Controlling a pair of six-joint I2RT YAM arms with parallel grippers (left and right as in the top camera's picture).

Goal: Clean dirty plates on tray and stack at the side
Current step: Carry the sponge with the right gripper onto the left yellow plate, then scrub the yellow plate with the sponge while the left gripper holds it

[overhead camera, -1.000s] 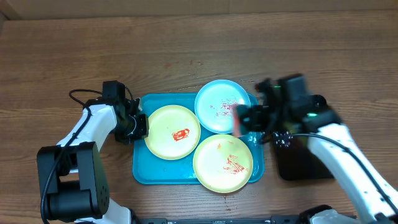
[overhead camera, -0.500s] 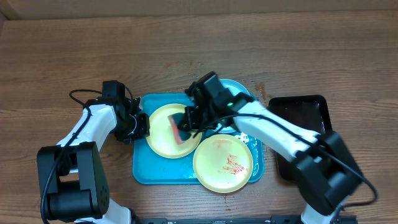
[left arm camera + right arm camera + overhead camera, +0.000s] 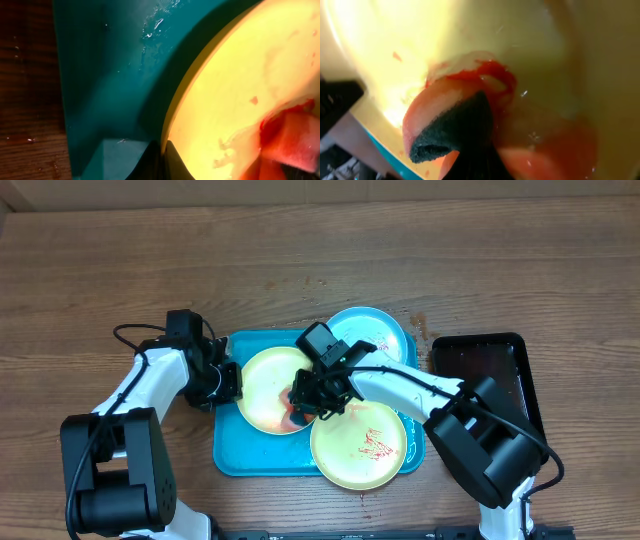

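Note:
Three plates lie on the turquoise tray [image 3: 238, 456]. My left gripper [image 3: 228, 383] is shut on the left rim of the pale yellow plate [image 3: 262, 385]; in the left wrist view that rim runs between my closed jaws [image 3: 164, 161]. My right gripper [image 3: 305, 404] is shut on a pink sponge with a dark scouring side [image 3: 447, 127], which presses on this plate [image 3: 395, 30] amid smeared red sauce. The sponge [image 3: 290, 142] also shows at the plate's [image 3: 235, 85] right. The light blue plate [image 3: 378, 330] carries red specks. The front yellow plate [image 3: 360, 445] has a red smear.
A black rectangular tray [image 3: 492, 375] lies right of the turquoise one, partly under my right arm. Wet tray floor [image 3: 110, 70] and wooden tabletop [image 3: 25, 75] show left of the held plate. Bare wood surrounds both trays.
My right arm has swung left from the blue plate's right edge to the left yellow plate, and the sponge now rubs its red mark into a smear. The left gripper has stayed put.

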